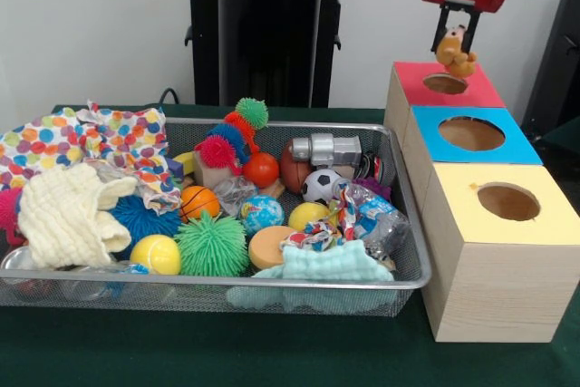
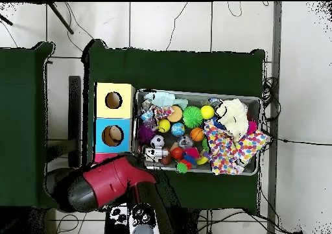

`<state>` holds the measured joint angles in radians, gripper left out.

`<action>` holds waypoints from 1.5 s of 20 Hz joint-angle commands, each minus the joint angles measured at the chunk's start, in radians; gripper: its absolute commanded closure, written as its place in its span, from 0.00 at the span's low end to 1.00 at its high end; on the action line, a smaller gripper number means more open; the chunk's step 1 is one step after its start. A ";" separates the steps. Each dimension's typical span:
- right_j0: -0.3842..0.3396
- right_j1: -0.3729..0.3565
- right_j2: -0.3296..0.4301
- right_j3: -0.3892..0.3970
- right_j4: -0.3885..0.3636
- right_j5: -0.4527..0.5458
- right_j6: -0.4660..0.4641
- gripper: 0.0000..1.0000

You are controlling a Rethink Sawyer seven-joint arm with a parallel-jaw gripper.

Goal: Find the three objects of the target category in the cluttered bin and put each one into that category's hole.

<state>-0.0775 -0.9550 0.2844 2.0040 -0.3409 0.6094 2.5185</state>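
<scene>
One small orange toy [image 1: 456, 53] hangs clamped in your end effector [image 1: 456, 50] just above the red box's hole [image 1: 445, 83], so you are at the drop step: lower slightly, release it there, then return to the mesh bin [image 1: 410, 271].

A silver wire-mesh bin [image 2: 256, 102] crammed with colourful toys is seen on the green-covered desk [image 2: 175, 66], beside yellow-topped [image 2: 123, 91] and blue-topped [image 2: 100, 135] boxes.
</scene>
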 commanded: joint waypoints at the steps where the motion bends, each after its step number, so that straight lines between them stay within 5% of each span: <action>1: -0.024 0.109 -0.026 -0.073 -0.071 -0.104 0.011 1.00; 15: -0.009 0.116 -0.037 -0.076 -0.072 -0.110 0.012 1.00; 16: -0.009 0.116 -0.037 -0.078 -0.072 -0.108 0.010 0.00; 30: -0.015 0.111 -0.039 -0.089 -0.044 -0.077 0.018 0.00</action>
<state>-0.0755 -0.8619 0.2678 2.0021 -0.3565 0.5609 2.5185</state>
